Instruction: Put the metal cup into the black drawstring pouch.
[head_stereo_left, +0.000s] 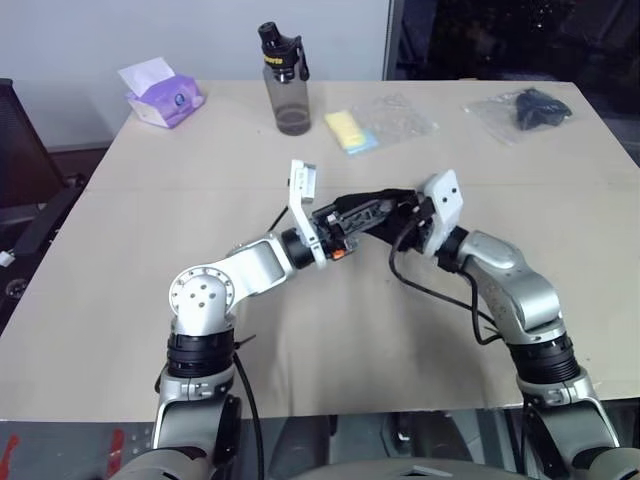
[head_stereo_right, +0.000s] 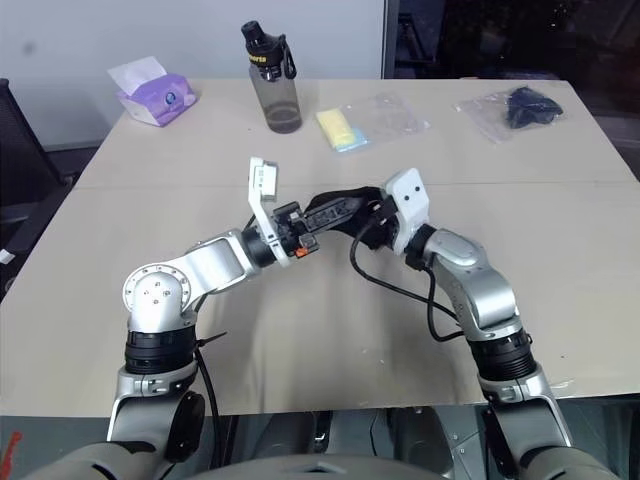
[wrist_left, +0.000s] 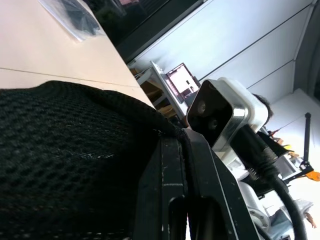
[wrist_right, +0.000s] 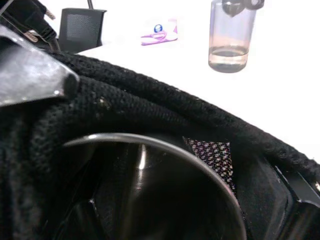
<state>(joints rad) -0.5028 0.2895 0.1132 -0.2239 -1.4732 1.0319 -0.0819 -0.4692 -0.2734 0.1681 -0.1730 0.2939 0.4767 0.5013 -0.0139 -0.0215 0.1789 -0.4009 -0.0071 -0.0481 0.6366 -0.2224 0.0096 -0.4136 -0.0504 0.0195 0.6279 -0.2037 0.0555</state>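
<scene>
Both grippers meet above the middle of the worktop (head_stereo_left: 120, 330) in the head views: the left gripper (head_stereo_left: 352, 222) is clamped tight on the black drawstring pouch (head_stereo_left: 375, 208), which hangs between the two hands clear of the surface, while the right gripper (head_stereo_left: 412, 218) reaches into the pouch's other end with its fingers spread fairly wide. Well behind them stand a smoky bottle (head_stereo_left: 287, 82), a purple tissue pack (head_stereo_left: 160, 95), a yellow item in clear plastic (head_stereo_left: 352, 130) and a dark item in a clear bag (head_stereo_left: 530, 108).

From the left wrist, black mesh fabric covers the closed fingers (wrist_left: 172, 200), with the right wrist's camera housing (wrist_left: 220, 117) just beyond.

From the right wrist, the metal cup (wrist_right: 150, 190) sits inside the pouch mouth, its shiny rim ringed by black fabric; whether the right fingers grip it, I cannot tell.
</scene>
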